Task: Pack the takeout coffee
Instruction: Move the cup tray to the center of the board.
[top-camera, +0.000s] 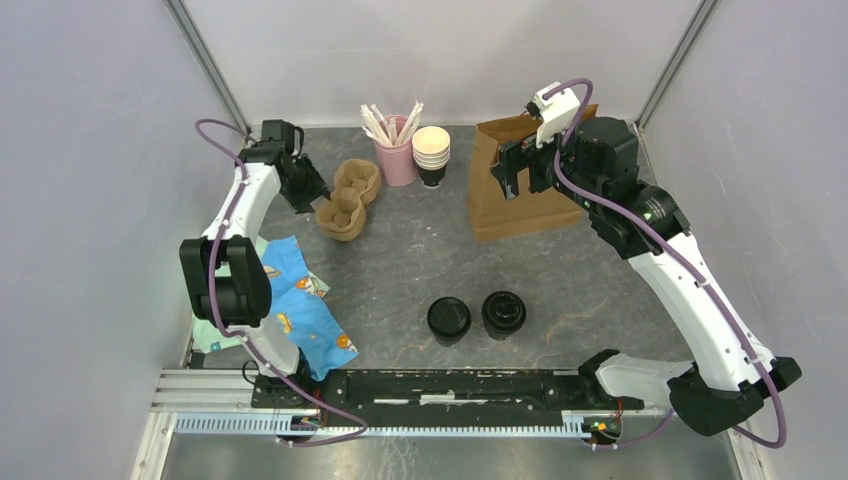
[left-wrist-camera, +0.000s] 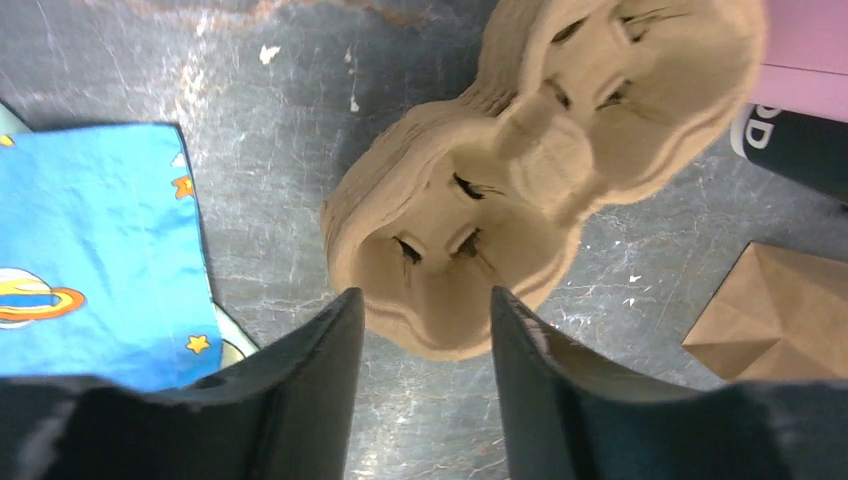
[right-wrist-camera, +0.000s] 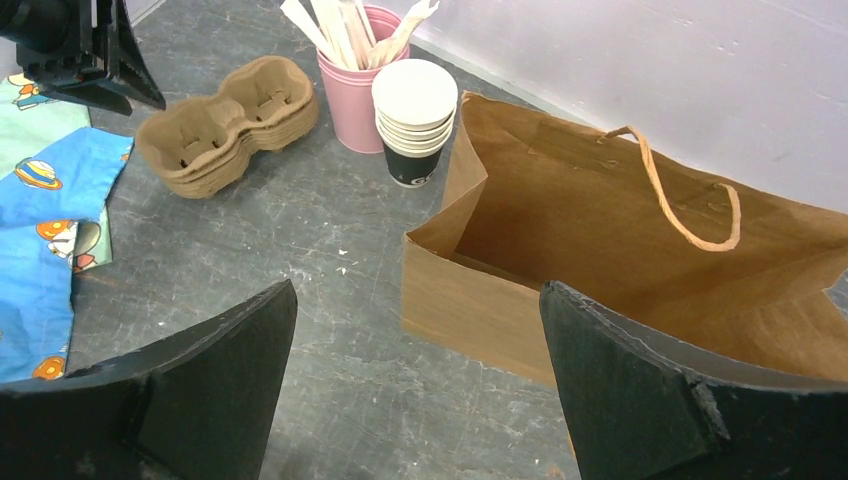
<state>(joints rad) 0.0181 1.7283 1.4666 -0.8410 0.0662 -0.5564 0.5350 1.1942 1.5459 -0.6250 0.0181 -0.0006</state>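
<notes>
Two takeout coffees, small black cups with black lids (top-camera: 448, 320) (top-camera: 503, 314), stand side by side at the near middle of the table, far from both grippers. The brown paper bag (top-camera: 520, 195) (right-wrist-camera: 600, 220) stands open at the back right. My right gripper (top-camera: 510, 170) (right-wrist-camera: 417, 284) hovers at the bag's left front corner, wide open and empty. My left gripper (top-camera: 308, 188) (left-wrist-camera: 423, 292) is at the back left, open, with nothing between its fingers. Its tips sit just short of the near end of a stack of pulp cup carriers (top-camera: 347, 200) (left-wrist-camera: 500, 190).
A pink cup of wooden stirrers (top-camera: 397, 150) (right-wrist-camera: 355, 90) and a stack of lidless cream-rimmed cups (top-camera: 431, 155) (right-wrist-camera: 413, 120) stand at the back middle. A blue patterned cloth (top-camera: 300, 310) (left-wrist-camera: 90, 260) lies at the left. Grey walls enclose the table.
</notes>
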